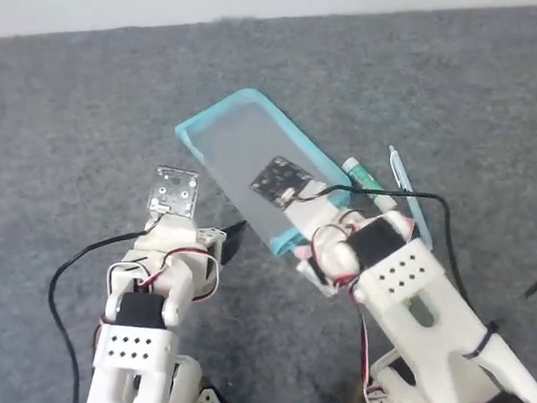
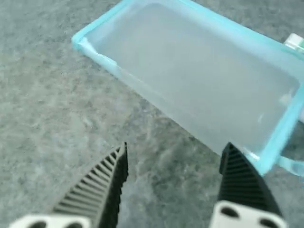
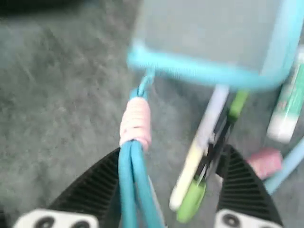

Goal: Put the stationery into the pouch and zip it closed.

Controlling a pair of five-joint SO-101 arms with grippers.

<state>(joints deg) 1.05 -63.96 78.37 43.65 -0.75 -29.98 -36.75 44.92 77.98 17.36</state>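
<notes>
The pouch [image 1: 247, 157] lies slantwise on the grey mat [image 1: 78, 113]. It is a clear bag with turquoise edging, and I can't make out anything inside it. Its near end is covered from above by the wrist of the right arm, so I can't tell from there whether the mouth is open or zipped.

The left gripper [image 2: 173, 175] hangs just off the pouch's long side, above bare mat, with its two ribbed fingers spread wide and nothing between them. One finger tip comes close to the pouch's corner, but I can't say whether it touches.

The right gripper [image 3: 171, 185] sits at the pouch's near end, also spread wide. Past its left finger, off the mat, rises the blue pull cord [image 3: 135, 123] with its pink binding, which leads up to the pouch's edge, and between the fingers, on the mat, lies a blurred bundle of pens [image 3: 204, 156], one pale, one green and one dark. I can't tell whether a finger touches any of them.

On the pouch's other long side, outside it, lie a glue stick [image 1: 364, 178] and a blue pen [image 1: 401, 176], both partly hidden by the arm. A small pink piece [image 3: 266, 161] lies near them, too blurred to name.
</notes>
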